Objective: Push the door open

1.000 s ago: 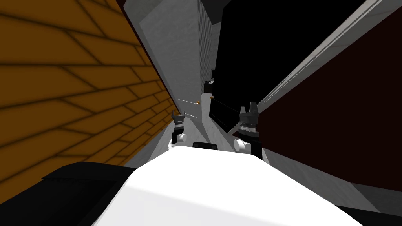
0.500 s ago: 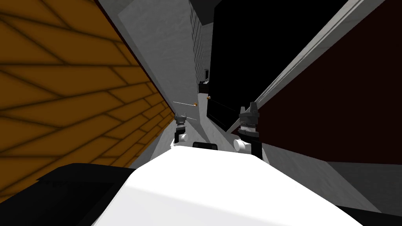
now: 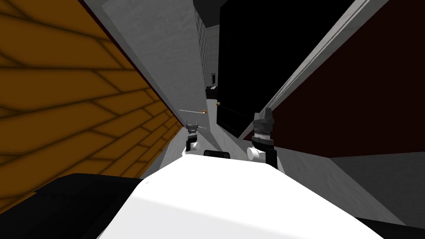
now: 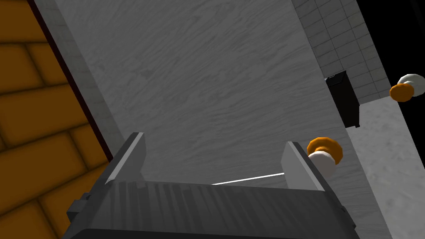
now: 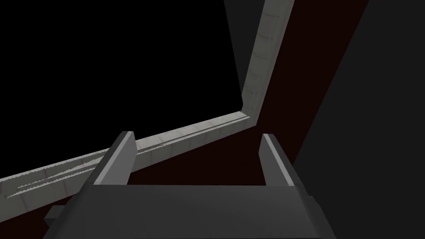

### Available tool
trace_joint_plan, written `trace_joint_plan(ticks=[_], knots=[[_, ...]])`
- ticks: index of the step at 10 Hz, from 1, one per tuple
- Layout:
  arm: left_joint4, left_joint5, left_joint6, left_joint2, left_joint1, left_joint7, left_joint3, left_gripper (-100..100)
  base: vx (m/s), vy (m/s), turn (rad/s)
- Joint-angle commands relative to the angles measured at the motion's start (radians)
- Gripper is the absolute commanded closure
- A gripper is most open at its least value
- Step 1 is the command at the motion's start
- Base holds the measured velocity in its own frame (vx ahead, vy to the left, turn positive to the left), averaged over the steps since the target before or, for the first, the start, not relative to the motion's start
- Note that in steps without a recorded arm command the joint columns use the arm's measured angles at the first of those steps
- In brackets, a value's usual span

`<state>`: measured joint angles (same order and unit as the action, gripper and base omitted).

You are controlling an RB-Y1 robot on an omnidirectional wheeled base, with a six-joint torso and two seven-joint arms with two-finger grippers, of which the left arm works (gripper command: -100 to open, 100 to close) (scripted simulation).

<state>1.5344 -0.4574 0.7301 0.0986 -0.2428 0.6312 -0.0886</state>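
One grey, wood-grained door. Two round orange knobs on white stems: the nearer knob and the farther knob. One black box against one patch of grey tiled wall. Two thin white lines. Two grippers, the left gripper and the right gripper, each with two light grey fingers. Makes four fingers in all. One orange brick-patterned wall. One dark red wall. Two pale grey frame strips, meeting at one corner. One black area.
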Motion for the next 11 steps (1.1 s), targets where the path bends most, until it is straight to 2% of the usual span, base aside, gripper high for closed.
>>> trace_joint_plan(ticks=[1,11], knots=[[-0.037,-0.017,0.007,0.000,0.013,0.025,-0.004,-100,0.047,0.100,-0.171],[-0.252,-0.110,0.059,-0.014,0.079,0.161,-0.039,-100,0.041,0.097,-0.174]])
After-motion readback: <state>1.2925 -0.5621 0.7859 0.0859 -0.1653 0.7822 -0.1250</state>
